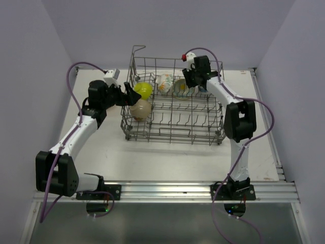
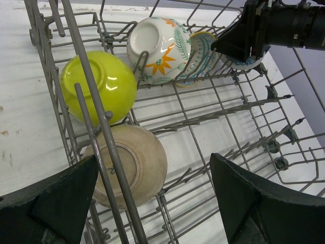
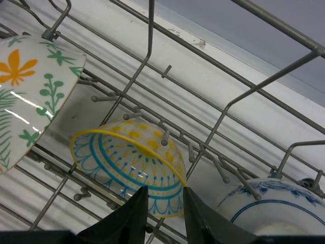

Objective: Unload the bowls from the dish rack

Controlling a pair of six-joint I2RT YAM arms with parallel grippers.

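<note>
The grey wire dish rack (image 1: 172,133) holds several bowls. At its left end a lime-yellow bowl (image 2: 99,84) and a beige bowl (image 2: 144,152) lean on the tines. My left gripper (image 2: 152,170) is wide open at the rack's left wall, with the beige bowl (image 1: 140,109) just ahead of the gap. Along the back row stand a floral bowl (image 3: 30,91), a yellow-and-blue patterned bowl (image 3: 127,157) and a blue-patterned bowl (image 3: 274,203). My right gripper (image 3: 165,195) is partly open, and its tips frame the patterned bowl's lower rim.
Rows of upright tines and the rack's wire walls (image 3: 147,51) surround my right gripper. A raised wire loop (image 1: 138,51) stands at the rack's back left corner. The white table (image 1: 152,162) extends in front of the rack, with purple walls on three sides.
</note>
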